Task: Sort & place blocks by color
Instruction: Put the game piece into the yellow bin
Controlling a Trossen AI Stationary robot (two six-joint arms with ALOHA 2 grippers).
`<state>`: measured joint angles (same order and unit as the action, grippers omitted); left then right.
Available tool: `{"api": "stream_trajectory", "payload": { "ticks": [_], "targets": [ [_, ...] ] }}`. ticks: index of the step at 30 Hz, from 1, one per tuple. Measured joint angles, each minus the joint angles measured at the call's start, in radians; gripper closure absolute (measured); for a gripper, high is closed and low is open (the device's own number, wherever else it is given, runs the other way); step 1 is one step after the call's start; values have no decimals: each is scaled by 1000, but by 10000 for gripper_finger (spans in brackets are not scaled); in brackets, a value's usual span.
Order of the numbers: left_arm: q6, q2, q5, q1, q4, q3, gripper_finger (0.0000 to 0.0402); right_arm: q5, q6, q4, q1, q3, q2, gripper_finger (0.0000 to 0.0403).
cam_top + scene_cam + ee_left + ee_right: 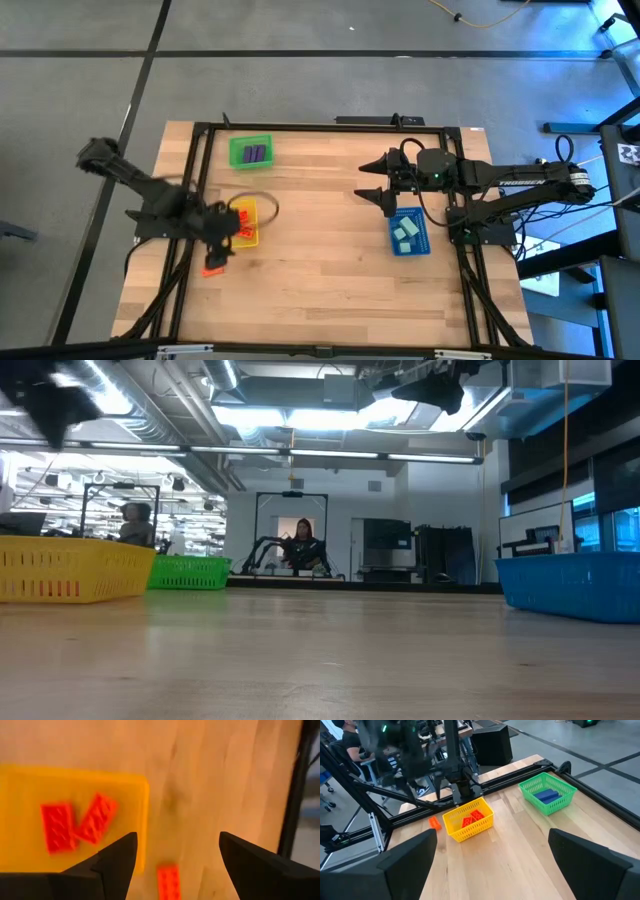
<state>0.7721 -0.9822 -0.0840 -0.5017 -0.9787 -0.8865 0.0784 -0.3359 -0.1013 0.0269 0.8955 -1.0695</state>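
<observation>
One orange brick (213,269) lies loose on the table near the left edge, just beside the yellow tray (266,210), which already holds orange bricks. The left pincer (222,243) hangs above it, fingers apart and empty. This looks like the last pick: it must descend, close on the brick and drop it in the tray. The right pincer (377,185) waits apart near the blue tray (424,244); purple bricks (254,153) sit in the green tray (236,146).

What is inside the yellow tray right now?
The yellow tray holds orange-red blocks; the left wrist view shows two lying flat. The left gripper hangs above with fingers open, covering part of the tray from overhead. One more orange-red block lies outside on the table.
</observation>
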Motion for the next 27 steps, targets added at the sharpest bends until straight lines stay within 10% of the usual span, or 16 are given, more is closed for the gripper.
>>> {"api": "stream_trajectory", "payload": {
  "ticks": [12,27],
  "targets": [
    [407,-13,-34,-398,50,258,129,-1,1,-57,0,0,0,18],
    [503,-54,17,-435,260,419,129,0,1,-70,0,0,0,18]
  ]
}}
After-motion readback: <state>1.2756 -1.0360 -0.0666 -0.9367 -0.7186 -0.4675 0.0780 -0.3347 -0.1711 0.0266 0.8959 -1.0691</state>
